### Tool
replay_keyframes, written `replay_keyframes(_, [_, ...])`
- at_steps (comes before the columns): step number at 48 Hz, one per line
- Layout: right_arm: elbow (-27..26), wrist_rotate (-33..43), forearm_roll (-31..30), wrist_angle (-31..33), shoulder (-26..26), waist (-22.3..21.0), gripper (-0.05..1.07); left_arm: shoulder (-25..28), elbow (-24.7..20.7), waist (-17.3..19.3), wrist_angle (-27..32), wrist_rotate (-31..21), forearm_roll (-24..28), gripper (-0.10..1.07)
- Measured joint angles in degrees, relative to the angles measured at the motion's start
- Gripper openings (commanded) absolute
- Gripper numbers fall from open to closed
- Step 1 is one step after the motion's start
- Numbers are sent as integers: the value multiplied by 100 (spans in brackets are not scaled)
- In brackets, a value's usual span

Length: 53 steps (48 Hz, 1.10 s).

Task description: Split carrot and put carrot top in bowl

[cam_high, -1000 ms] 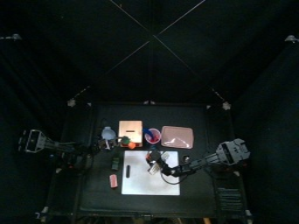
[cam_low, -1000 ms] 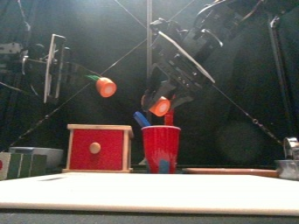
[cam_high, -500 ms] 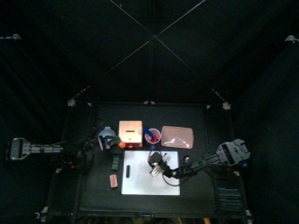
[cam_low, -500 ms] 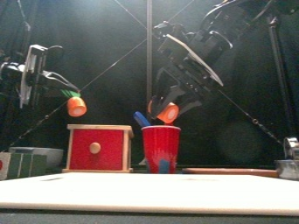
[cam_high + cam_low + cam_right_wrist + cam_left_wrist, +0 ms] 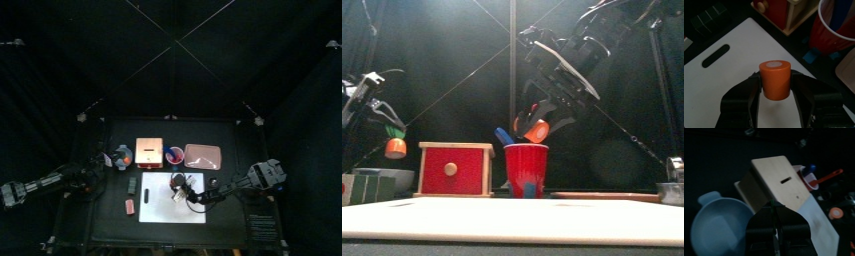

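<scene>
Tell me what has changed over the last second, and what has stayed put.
The left end effector, holding the carrot top, has swung outward to the picture's left and down in the front view, toward the bowl. It has not let go. The right end effector stays above the white board, clamped on the orange carrot body. The red cup and the wooden box have not moved.

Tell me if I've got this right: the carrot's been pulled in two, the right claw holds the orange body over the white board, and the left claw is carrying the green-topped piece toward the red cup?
Nearly. The left gripper carries the carrot top toward the pale blue bowl, not the red cup; the left wrist view shows the bowl just left of the fingers. The right gripper does hold the orange body over the white board.
</scene>
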Motion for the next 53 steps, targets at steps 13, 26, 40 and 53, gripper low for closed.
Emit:
replay_keyframes(13, [0, -9, 9, 9, 0, -18, 43, -9, 18, 97, 369, 0, 299, 56])
replay_keyframes(26, [18, -9, -18, 9, -114, -18, 43, -9, 18, 149, 387, 0, 308, 67])
replay_keyframes(40, [167, 0, -18, 167, -290, -18, 43, -9, 18, 149, 378, 18, 308, 67])
replay_keyframes(53, [475, 53, 18, 272, -598, 0, 43, -9, -149, -193, 35, 9, 308, 67])
